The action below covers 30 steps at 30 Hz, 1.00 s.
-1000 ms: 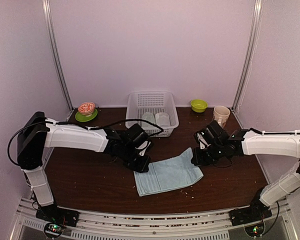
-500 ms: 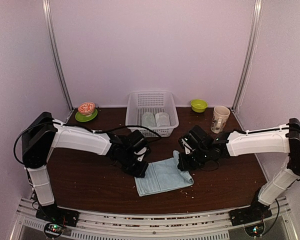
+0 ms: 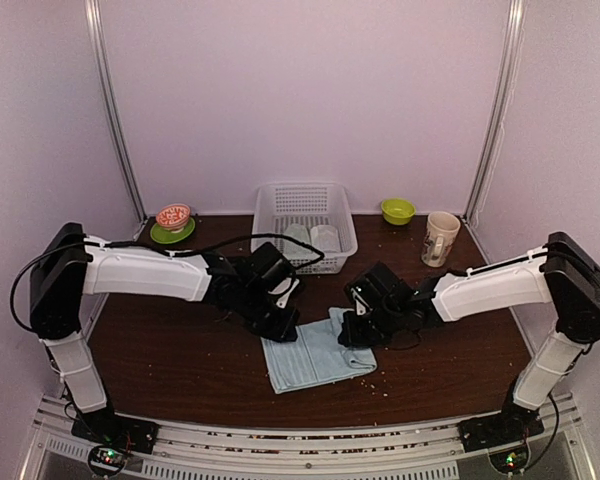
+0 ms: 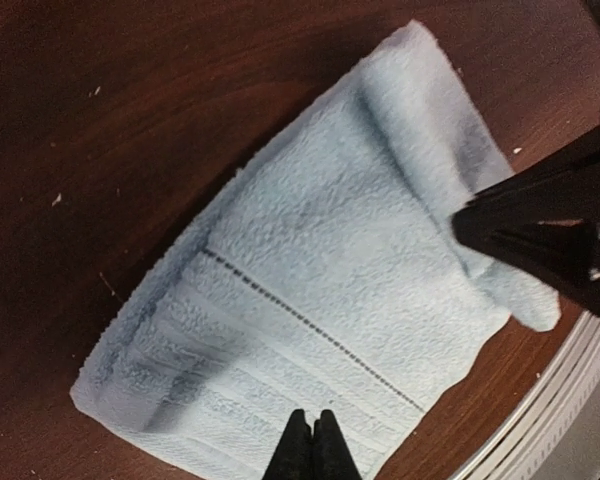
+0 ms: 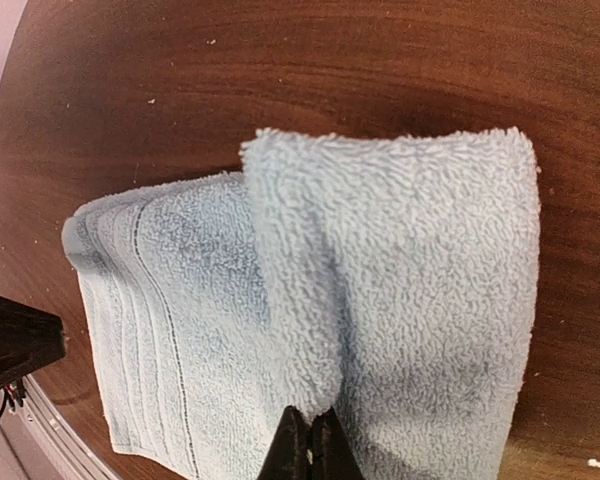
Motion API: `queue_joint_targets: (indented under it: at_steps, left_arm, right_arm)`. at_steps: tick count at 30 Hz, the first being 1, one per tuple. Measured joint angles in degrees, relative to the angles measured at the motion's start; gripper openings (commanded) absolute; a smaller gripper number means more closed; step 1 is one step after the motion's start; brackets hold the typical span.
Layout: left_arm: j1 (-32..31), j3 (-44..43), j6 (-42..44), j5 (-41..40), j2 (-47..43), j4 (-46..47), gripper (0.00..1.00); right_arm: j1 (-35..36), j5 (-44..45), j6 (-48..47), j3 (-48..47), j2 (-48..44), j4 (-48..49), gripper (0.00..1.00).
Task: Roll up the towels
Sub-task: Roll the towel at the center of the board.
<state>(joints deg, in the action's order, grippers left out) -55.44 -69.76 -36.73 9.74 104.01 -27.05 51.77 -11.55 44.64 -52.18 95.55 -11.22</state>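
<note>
- The light blue towel (image 3: 315, 352) lies on the dark table (image 3: 170, 370) near its front edge, between the two arms; its right end is turned over onto the rest in a loose, thick fold
- The right gripper (image 5: 310, 445) has its fingers closed together at that fold and appears to pinch the turned-over edge
- The left gripper (image 4: 312, 450) is closed too, its tips at the striped hem; whether any cloth is caught between them I cannot tell
- Soft, light terry like this probably sags and springs open once released, so the roll needs holding along its length
- Its fuzzy pile should grip well; the far hem wants pinning so the cloth does not slide on the smooth wood
- Best hold: the edge of the fold, near its corners, not the limp middle
</note>
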Motion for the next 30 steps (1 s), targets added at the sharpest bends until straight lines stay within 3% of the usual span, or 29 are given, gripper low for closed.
queue_joint_targets:
  at_steps: [9, 16, 26, 30]
  left_arm:
    - [0.3, -5.6, -2.6, 3.5, 0.8, 5.7, 0.0]
    - [0.7, -11.2, -5.6, 8.3, 7.6, 12.4, 0.0]
    - [1.7, -13.1, -8.3, 12.5, 16.1, 14.7, 0.0]
    - [3.4, -13.5, -8.9, 13.9, 18.7, 15.7, 0.0]
  right_arm:
    - [0.1, -2.9, 2.4, 4.2, 1.5, 7.0, 0.0]
    - [0.1, -3.6, 3.1, 5.3, 1.6, 9.6, 0.0]
    - [0.1, -4.3, 3.3, 5.3, 2.2, 10.7, 0.0]
    - [0.1, -4.9, 3.0, 5.2, 2.2, 10.6, 0.14]
